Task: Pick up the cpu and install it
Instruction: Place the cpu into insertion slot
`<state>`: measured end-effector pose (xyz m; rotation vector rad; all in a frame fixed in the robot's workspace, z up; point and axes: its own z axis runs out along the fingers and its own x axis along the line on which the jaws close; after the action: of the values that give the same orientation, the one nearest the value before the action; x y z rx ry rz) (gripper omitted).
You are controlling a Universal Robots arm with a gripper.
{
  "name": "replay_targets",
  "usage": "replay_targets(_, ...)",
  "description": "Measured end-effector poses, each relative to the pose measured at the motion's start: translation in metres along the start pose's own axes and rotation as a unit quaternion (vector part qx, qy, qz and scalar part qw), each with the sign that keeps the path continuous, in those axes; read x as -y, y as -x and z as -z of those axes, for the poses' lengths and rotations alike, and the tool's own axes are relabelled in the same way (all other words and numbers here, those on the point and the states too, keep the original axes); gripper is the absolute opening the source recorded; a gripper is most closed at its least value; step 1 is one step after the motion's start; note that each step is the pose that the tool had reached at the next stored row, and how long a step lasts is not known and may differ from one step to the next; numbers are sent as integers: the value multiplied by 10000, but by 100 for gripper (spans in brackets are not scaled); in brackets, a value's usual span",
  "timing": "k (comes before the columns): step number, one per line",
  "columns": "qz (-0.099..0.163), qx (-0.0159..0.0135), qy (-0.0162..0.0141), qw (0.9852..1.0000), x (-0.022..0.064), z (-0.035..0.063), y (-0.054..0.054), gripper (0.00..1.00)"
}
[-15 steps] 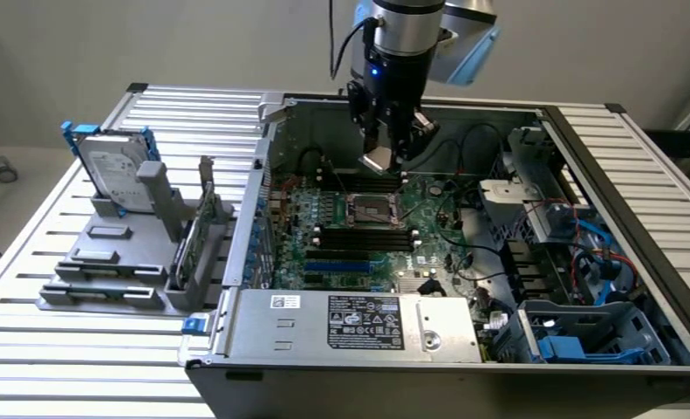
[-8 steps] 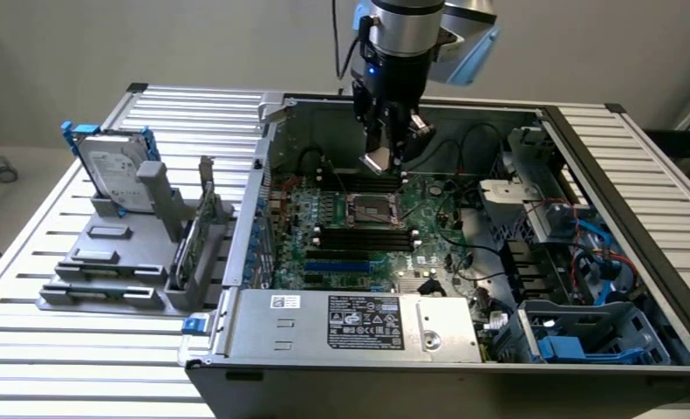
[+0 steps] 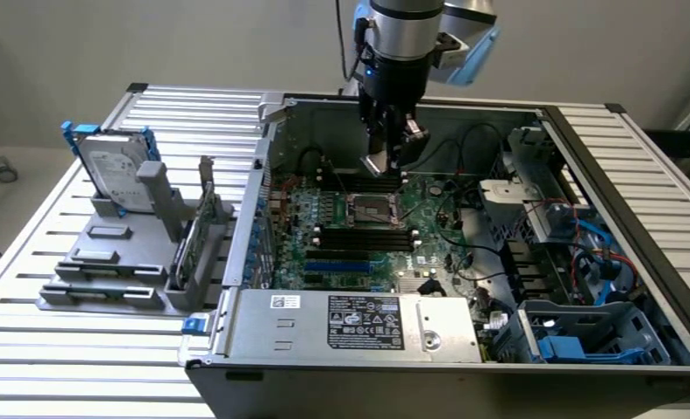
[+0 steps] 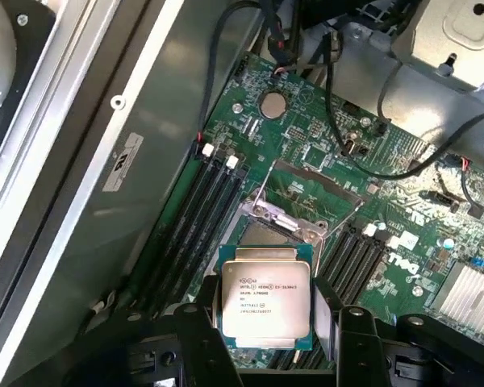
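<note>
Gripper [image 3: 388, 155] jaws set wide, clamped on cpu [image 4: 264, 297] edges, near socket [image 4: 294, 201]. Keep it level, square to socket, descend gently.

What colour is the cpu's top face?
The small flat square cpu chip has a silvery-grey metal top with dark printed text. The wrist view shows it best.

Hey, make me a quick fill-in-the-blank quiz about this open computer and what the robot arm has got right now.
1. The cpu is gripped between two black ___.
2. It hangs above the motherboard, not yet seated in the ___.
3. The hard drive stands upright in a ___ bracket.

Missing words: fingers; socket; blue.
</note>
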<state>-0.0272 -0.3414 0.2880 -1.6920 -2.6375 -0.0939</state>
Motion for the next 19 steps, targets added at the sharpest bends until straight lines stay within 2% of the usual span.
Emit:
replay_targets(5,-457,22,17,9990,2,-50,2,55)
replay_targets(9,-816,38,31,9967,5,-97,4,55)
replay_targets(14,-1270,60,48,9919,8,-169,6,55)
replay_targets(19,-1718,82,65,9851,12,-260,10,55)
